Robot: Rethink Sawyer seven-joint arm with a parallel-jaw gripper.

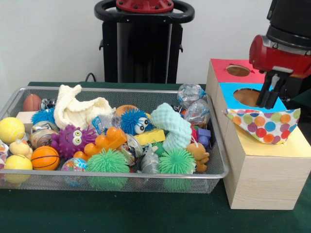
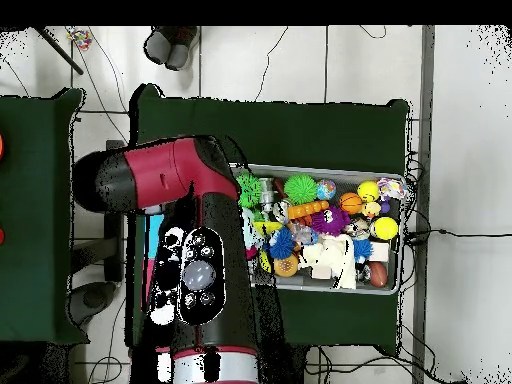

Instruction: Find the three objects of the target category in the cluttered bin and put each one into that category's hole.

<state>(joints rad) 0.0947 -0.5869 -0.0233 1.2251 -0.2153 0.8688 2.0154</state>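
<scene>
Cloth (image 1: 265,125), polka-dotted, hangs from the end effector (image 1: 270,104) over the box (image 1: 265,170), at about 3 o'clock from the bin (image 1: 121,180) in the front view. It is folded into a boat-like shape whose long axis runs side to side, from 9 to 3 o'clock, with pointed ends and the open edge facing up. Its lower part drapes over the yellow panel (image 1: 291,143) and its upper edge sits against the blue panel (image 1: 233,94).

The arm (image 1: 286,43) comes down from 1 o'clock in the front view, its red wrist tilted slightly, black fingers (image 1: 266,94) pointing down toward 6 o'clock. The fingers look closed together on the cloth's top edge, just at the rim of the blue hole (image 1: 248,97). The red panel's hole (image 1: 238,70) lies beyond, toward 11 o'clock from the end effector.

In the overhead view the arm (image 2: 195,260) covers the box, reaching from 6 toward 12 o'clock, and hides the end effector and the cloth.

The bin sits on the green counter (image 1: 146,213), touching or just beside the box. It holds a cream knit cloth (image 1: 77,109), a mint textured cloth (image 1: 172,126), a purple spiky toy (image 1: 73,138), a blue spiky toy (image 1: 133,121), two green spiky balls (image 1: 108,162), a small basketball (image 1: 44,158) and yellow balls (image 1: 10,128).
</scene>
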